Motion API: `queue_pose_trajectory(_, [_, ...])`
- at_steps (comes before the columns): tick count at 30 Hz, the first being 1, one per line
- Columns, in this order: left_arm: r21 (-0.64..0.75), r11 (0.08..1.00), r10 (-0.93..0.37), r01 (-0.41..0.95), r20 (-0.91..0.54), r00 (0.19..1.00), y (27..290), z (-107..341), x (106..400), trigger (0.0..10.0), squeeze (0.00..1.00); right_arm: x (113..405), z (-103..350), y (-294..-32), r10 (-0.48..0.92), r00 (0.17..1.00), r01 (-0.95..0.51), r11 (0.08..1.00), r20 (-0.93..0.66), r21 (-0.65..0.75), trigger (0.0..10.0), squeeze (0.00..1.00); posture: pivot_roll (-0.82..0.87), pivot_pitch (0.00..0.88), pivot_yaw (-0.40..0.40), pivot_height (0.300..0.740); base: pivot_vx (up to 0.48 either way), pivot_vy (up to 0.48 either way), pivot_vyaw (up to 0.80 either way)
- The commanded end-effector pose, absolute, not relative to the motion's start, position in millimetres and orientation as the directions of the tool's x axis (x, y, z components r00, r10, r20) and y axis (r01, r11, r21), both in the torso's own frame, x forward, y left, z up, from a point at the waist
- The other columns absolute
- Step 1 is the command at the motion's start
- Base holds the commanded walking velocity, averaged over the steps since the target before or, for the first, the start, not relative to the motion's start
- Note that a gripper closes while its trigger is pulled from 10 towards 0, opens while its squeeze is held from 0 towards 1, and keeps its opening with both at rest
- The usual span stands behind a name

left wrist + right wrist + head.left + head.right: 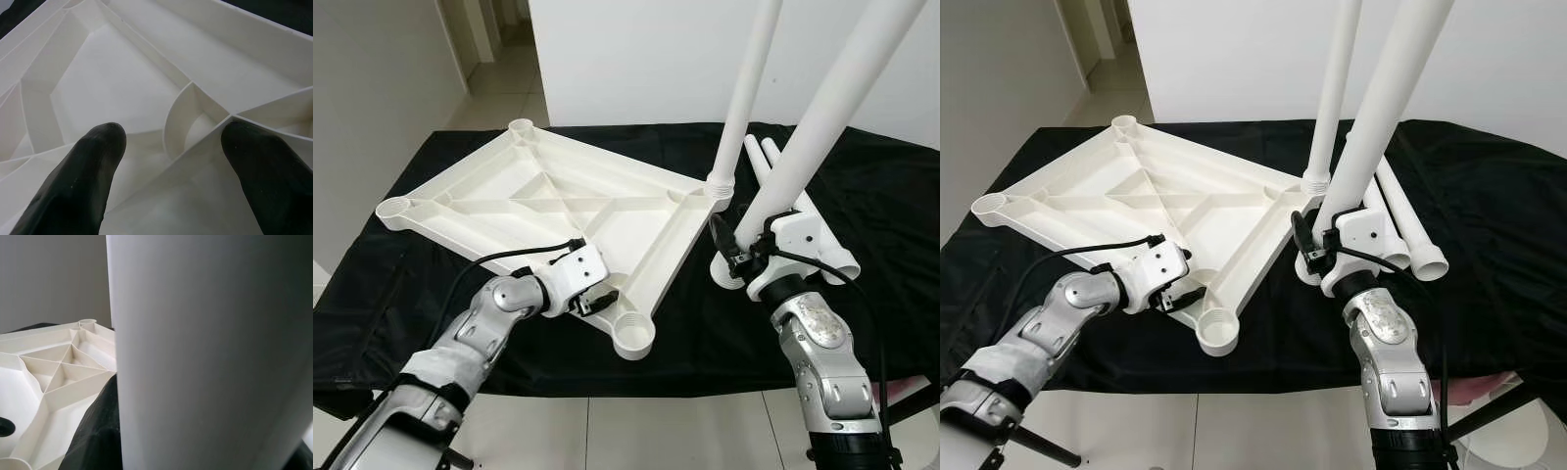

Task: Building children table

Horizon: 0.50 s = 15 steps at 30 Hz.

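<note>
Right gripper [744, 257] clamps a leg [813, 137] near its base, at 3 o'clock of the upturned top [548, 196]; left gripper [597, 299], spread wide, steadies its 6 o'clock edge; leg looks light, stiff, slick; grip low.

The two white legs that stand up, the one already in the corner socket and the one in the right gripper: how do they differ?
The fitted leg stands nearly upright in the tabletop's corner socket, with no gripper on it. The held leg leans, gripped near its lower end by the right gripper, its foot above the black cloth beside the tabletop, in no socket. It also looks thicker, being nearer. Both are plain white tubes.
</note>
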<state>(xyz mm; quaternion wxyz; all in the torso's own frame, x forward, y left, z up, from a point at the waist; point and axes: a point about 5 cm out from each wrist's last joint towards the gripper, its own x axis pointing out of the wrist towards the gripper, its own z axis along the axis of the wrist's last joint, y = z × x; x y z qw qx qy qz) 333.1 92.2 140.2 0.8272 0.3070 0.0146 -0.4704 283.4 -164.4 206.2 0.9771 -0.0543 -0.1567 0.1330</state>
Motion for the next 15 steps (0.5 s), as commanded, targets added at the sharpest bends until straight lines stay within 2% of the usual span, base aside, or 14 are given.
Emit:
queue_pose_trajectory(1, [0.502, 0.341, -0.773, 0.795, -0.331, 0.54, 86, 134, 332, 10.0, 0.0, 283, 208, -161, 0.289, 0.908, -0.254, 0.956, 0.305, -0.15, 10.0, 0.0, -0.06, 0.056, 0.075, 0.74, 0.0, 0.0, 0.0])
queue_pose_trajectory(9, [0.542, 0.263, -0.748, 0.798, -0.409, 0.524, 100, 136, 341, 10.0, 0.0, 284, 207, -162, 0.296, 0.906, -0.259, 0.953, 0.302, -0.155, 10.0, 0.0, -0.05, 0.043, 0.085, 0.74, 0.0, 0.0, 0.0])
queue_pose_trajectory(11, [0.588, 0.212, -0.737, 0.78, -0.428, 0.523, 105, 136, 343, 10.0, 0.0, 284, 206, -163, 0.287, 0.91, -0.253, 0.956, 0.301, -0.146, 10.0, 0.0, -0.05, 0.039, 0.09, 0.74, 0.0, 0.0, 0.0])
queue_pose_trajectory(15, [0.571, 0.146, -0.756, 0.808, -0.462, 0.463, 108, 134, 339, 10.0, 0.0, 283, 200, -165, 0.257, 0.92, -0.23, 0.965, 0.295, -0.124, 10.0, 0.0, -0.05, 0.034, 0.096, 0.74, 0.0, 0.0, 0.0])
